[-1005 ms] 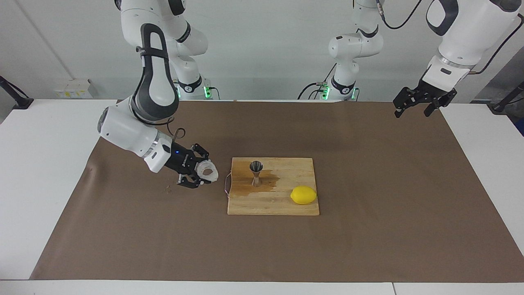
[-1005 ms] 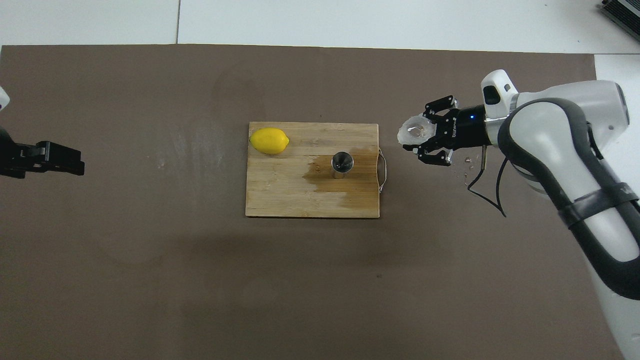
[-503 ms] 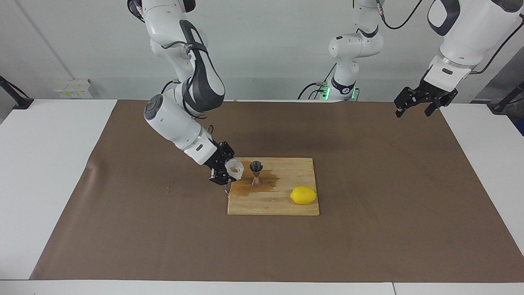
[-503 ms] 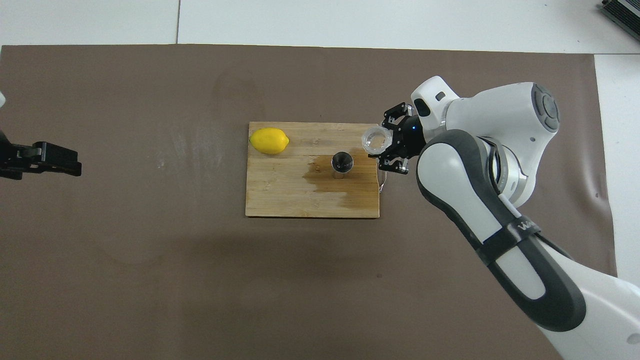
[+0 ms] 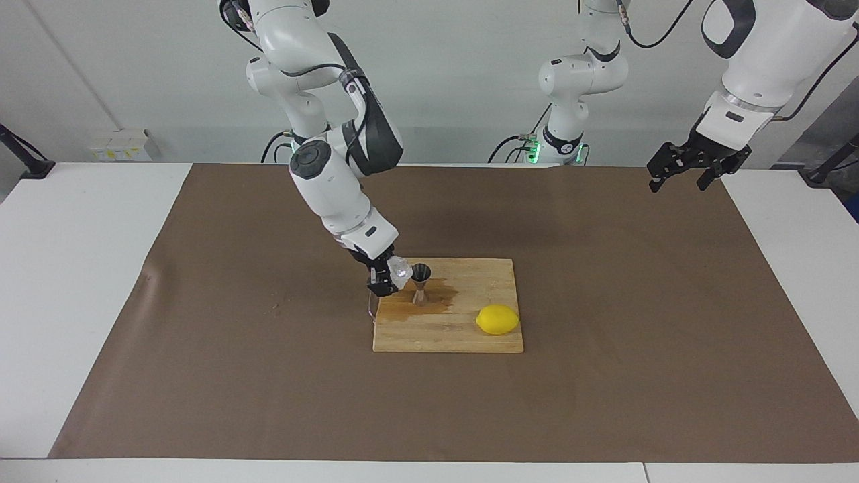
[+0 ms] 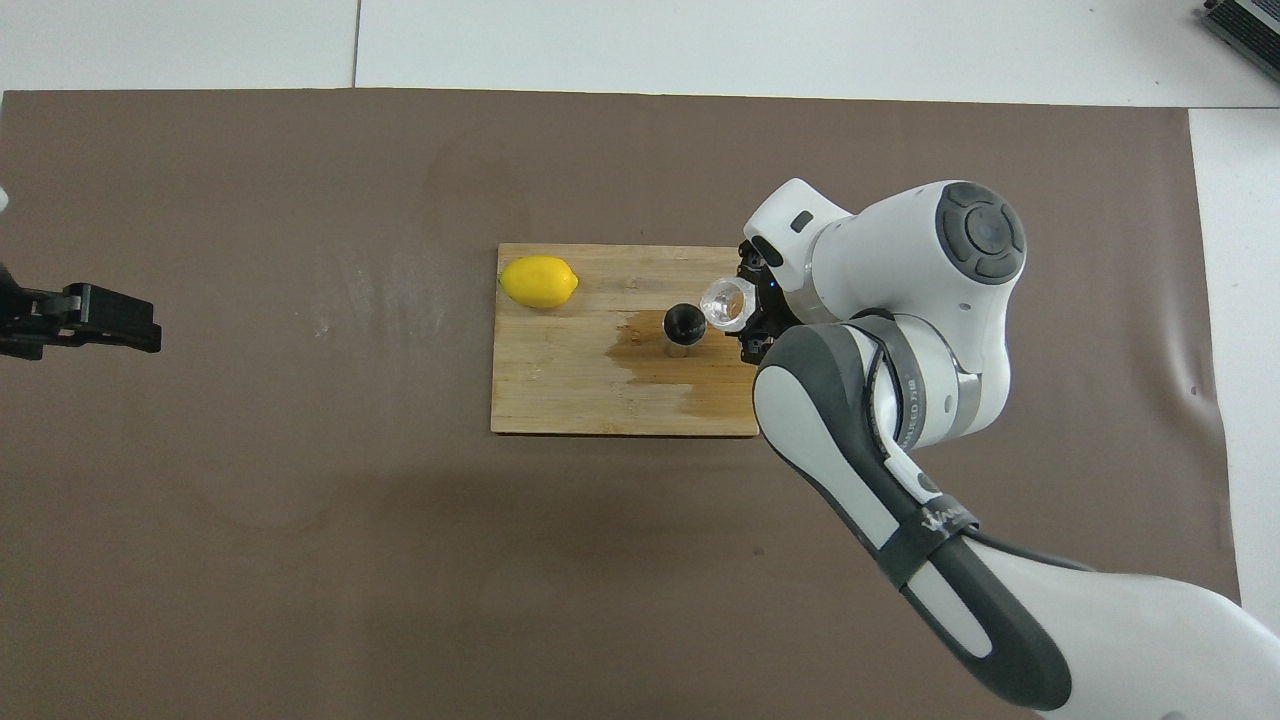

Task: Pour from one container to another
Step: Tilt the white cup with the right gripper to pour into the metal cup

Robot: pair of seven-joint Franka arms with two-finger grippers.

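Gripping the glass cup (image 5: 401, 270) (image 6: 727, 304), the right pincer (image 5: 388, 276) (image 6: 750, 318) tips it toward the steel jigger's (image 5: 421, 282) (image 6: 684, 327) mouth, rims nearly touching. That jigger stands upright on the cutting board (image 5: 463, 335) (image 6: 560, 390), in a wet patch (image 5: 439, 300); seen from above, a lemon (image 5: 498, 319) (image 6: 539, 281) lies at its ten o'clock. Over the worktop's (image 5: 604, 376) (image 6: 300, 550) left-arm end, the left pincer (image 5: 684, 172) (image 6: 95, 318) waits, fingers spread, empty.

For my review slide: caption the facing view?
Right end effector tips small faceted clear glass cup beside shiny steel hourglass jigger.
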